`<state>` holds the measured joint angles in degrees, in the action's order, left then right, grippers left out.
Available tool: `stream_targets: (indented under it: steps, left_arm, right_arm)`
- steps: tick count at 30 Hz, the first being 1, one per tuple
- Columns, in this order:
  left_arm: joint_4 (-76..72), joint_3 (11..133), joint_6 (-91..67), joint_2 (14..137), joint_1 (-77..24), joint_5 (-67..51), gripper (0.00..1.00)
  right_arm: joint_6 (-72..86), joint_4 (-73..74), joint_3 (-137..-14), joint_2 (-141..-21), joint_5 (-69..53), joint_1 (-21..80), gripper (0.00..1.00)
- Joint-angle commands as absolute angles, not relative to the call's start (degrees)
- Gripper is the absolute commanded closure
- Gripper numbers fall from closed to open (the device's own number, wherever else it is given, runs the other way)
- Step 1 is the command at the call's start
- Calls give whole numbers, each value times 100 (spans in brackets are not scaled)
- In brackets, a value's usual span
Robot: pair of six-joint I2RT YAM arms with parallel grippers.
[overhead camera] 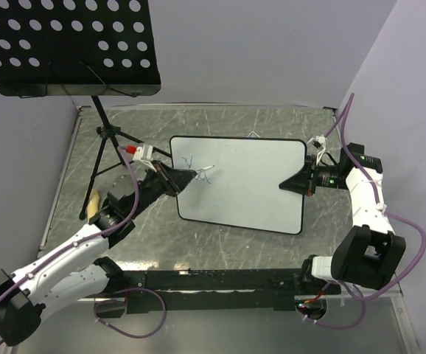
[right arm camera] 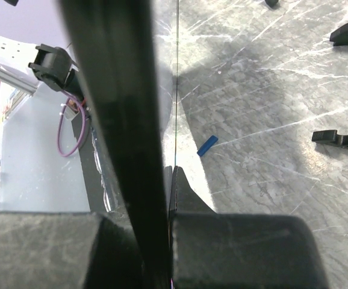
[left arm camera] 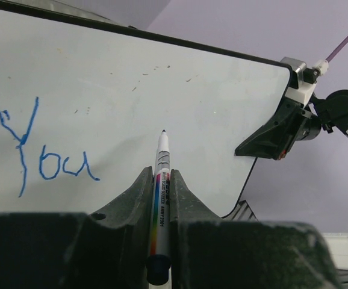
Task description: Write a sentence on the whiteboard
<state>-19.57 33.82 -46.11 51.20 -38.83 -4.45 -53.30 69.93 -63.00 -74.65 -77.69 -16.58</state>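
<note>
**Clerk:** Item one, the whiteboard. Where is it entered?

**Checker:** It is listed over the middle of the table, raised and tilted. Its right edge is clamped by the right gripper. Whether any edge rests on the table cannot be told.

**Clerk:** Is that grip confirmed?

**Checker:** It is. In the right wrist view the black frame is seen pinched between the two fingers, which are closed tight on it.

**Clerk:** Item two, the sentence.

**Checker:** One word, "You", is recorded in blue on the left part of the whiteboard. Nothing more is written. The rest of the surface is bare apart from a few faint specks.

**Clerk:** Item three, the writing tool.

**Checker:** A marker is gripped by the left gripper, whose jaws are closed on the barrel. The tip is pointed at the whiteboard, just right of the word. Whether tip and surface touch cannot be settled.

**Clerk:** How is progress to be entered?

**Checker:** As early, by judgement. The first word is done. The words after it are left to be written, and room for them is left to the right and below.

**Clerk:** Sundries?

**Checker:** A blue cap is noted lying on the table beside the whiteboard. A music stand is noted at the back left, well apart.
</note>
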Motion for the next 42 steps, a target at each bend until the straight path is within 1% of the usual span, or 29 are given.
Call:
stream_targets:
  steps: [1, 11, 16, 20, 28, 33, 42]
  left_arm:
    - [-1556, 3147, -4412, 4685, -3894, -18, 99]
    - [-1450, 2549, -4342, 3877, -3894, -17, 99]
    - [-1503, 2373, -4412, 3744, -3894, -18, 99]
    - [-1643, 2347, -4430, 3770, -3894, 149, 99]
    - [-1854, 2285, -4474, 3797, -3894, 211, 99]
    - [-1846, 2268, -4483, 3771, -3902, 246, 99]
    - [-1767, 2197, -4500, 3621, -3894, 193, 99]
  right_arm:
    - [-5406, 6891, -6566, -7286, -9141, -1626, 100]
    - [-5239, 6733, -6522, -7295, -9123, -1626, 100]
    - [-4502, 5961, -6276, -7093, -9097, -1626, 100]
    - [-4254, 5696, -6179, -6996, -9097, -1626, 100]
    - [-4376, 5800, -6205, -7040, -9105, -1626, 100]
    - [-4605, 6073, -6293, -7137, -9114, -1635, 100]
    - [-4632, 6073, -6293, -7146, -9114, -1635, 100]
